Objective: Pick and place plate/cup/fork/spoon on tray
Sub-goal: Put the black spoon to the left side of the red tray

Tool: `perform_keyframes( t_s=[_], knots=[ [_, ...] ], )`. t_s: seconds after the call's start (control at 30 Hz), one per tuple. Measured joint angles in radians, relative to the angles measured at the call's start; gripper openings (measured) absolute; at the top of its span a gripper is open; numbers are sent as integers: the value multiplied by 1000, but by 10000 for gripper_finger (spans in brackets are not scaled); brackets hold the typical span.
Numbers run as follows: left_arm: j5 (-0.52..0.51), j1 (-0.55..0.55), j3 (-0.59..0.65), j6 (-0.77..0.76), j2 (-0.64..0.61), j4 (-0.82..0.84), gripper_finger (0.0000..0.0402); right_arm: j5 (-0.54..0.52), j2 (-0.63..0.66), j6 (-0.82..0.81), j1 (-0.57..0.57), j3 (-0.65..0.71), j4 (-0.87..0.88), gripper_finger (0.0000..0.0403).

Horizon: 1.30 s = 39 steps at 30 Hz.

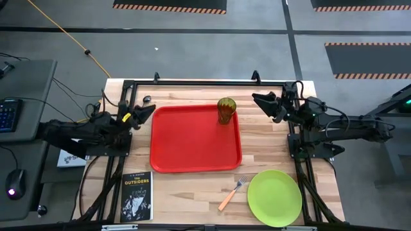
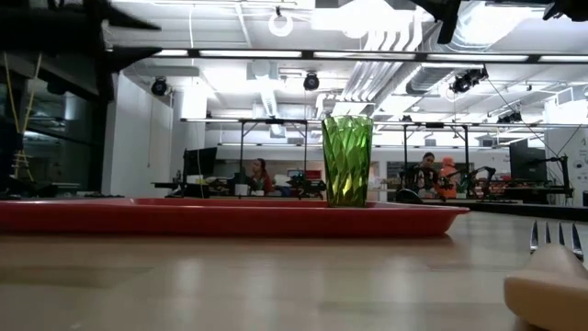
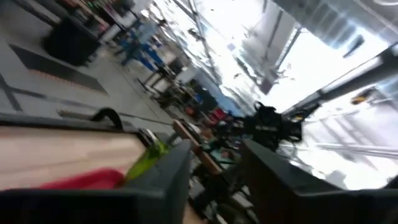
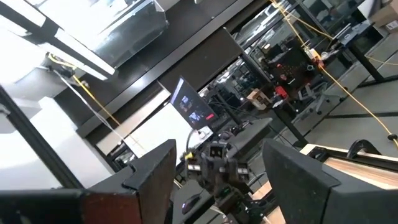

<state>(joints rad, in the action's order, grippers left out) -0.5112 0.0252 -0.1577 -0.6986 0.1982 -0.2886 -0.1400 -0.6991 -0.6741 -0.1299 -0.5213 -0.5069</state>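
Three pieces remain off the tray (image 1: 192, 144): spoon by its far-left corner, plate (image 1: 275, 197) and fork (image 1: 231, 194) beyond its near-right corner, nearer the right gripper (image 1: 264, 102) (fingers parted, empty).

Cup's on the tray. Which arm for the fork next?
Right, probably. The fork lies beside the plate on the right pincer's side; the left pincer waits across the tray.
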Motion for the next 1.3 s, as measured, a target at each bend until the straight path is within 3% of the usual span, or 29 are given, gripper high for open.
perform_keyframes(
  t_s=[0.2,0.43,0.6,0.8,0.93,1.07,1.2,1.3],
  knots=[
    [-47,-52,-287,81,275,138,220,39,0,2,0,0,0,232],
    [-35,-221,-686,-35,554,766,230,68,0,-33,0,0,0,232],
    [100,-376,-862,-13,694,1129,229,98,0,-19,0,0,1,232],
    [226,-570,-887,65,797,1335,229,99,0,-7,0,0,12,232],
    [250,-704,-880,140,883,1455,229,87,0,1,0,0,34,232],
    [296,-800,-858,238,972,1454,229,39,-1,-3,-1,0,85,232],
    [229,-861,-817,341,1067,1424,229,12,-1,-35,-1,0,114,232],
    [243,-917,-769,376,1135,1390,229,-23,-1,-64,-1,0,116,232]
  ],
)
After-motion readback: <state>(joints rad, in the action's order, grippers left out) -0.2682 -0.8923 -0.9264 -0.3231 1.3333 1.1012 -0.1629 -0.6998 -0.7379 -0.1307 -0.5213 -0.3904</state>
